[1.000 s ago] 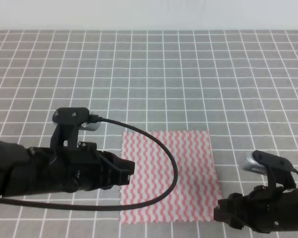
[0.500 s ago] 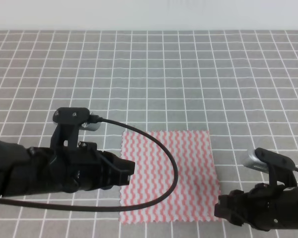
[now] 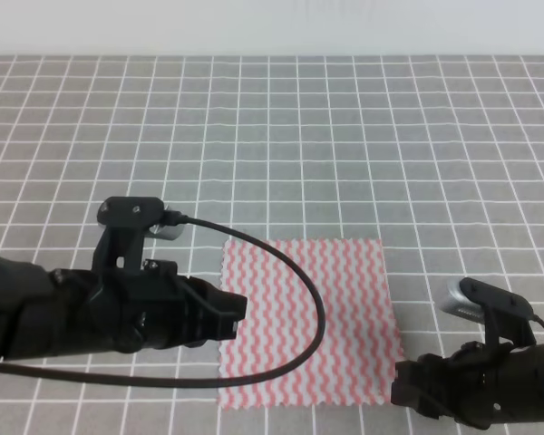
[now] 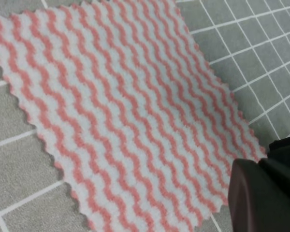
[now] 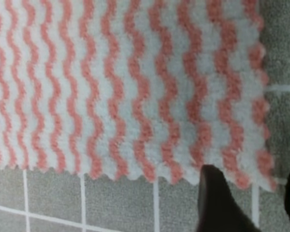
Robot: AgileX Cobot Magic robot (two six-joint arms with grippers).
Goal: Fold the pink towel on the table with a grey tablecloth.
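The pink towel (image 3: 304,317) lies flat and unfolded on the table with a grey tablecloth (image 3: 281,136); its wavy pink-and-white stripes fill both wrist views (image 4: 121,111) (image 5: 121,82). My left gripper (image 3: 238,308) hovers at the towel's left edge. In the left wrist view it shows only as a dark mass (image 4: 263,193) over the towel's corner, so its jaws cannot be read. My right gripper (image 3: 401,394) sits at the towel's near right corner. It is open there, with the fingertips (image 5: 216,200) on either side of that corner (image 5: 253,176).
A black cable (image 3: 304,299) from the left arm arcs over the towel's left half. The gridded cloth runs to a pale wall (image 3: 272,27) at the back.
The right arm has shifted slightly, down and a little left. The towel and the left arm have not moved.
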